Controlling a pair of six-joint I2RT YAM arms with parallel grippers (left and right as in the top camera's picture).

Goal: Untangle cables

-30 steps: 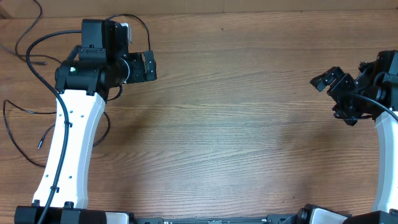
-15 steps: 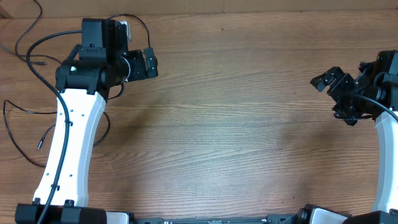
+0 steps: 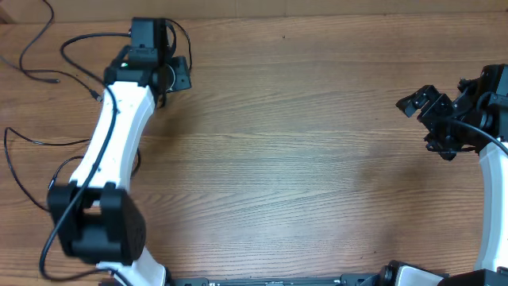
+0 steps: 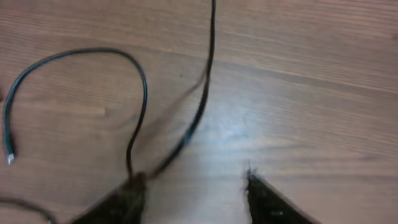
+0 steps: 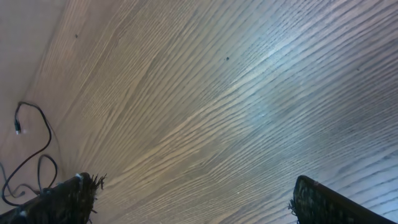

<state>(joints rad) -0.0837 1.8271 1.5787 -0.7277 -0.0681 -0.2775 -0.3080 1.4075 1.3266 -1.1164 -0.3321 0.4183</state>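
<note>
Thin black cables [image 3: 28, 139] lie loose along the table's left side, and more strands [image 3: 40, 48] curl near the far left corner. In the left wrist view one cable loop [image 4: 142, 87] and a straighter strand [image 4: 208, 74] run down to the left fingertip [image 4: 134, 186], with a small plug [image 4: 9, 154] at the loop's far end. My left gripper [image 3: 178, 75] [image 4: 193, 183] hovers well above them, its jaws apart with bare wood between; the view is blurred. My right gripper [image 3: 417, 107] [image 5: 193, 190] stands wide open at the far right, holding nothing.
The wooden table [image 3: 302, 159] stretches between the two arms. The right wrist view catches a distant cable [image 5: 37, 134] at the table's edge. The left arm's own thicker black cable [image 3: 79, 44] arcs beside the wrist.
The left arm has stretched out toward the far edge, carrying its gripper a little left and farther back. Its jaws have narrowed. The right arm has not moved.
</note>
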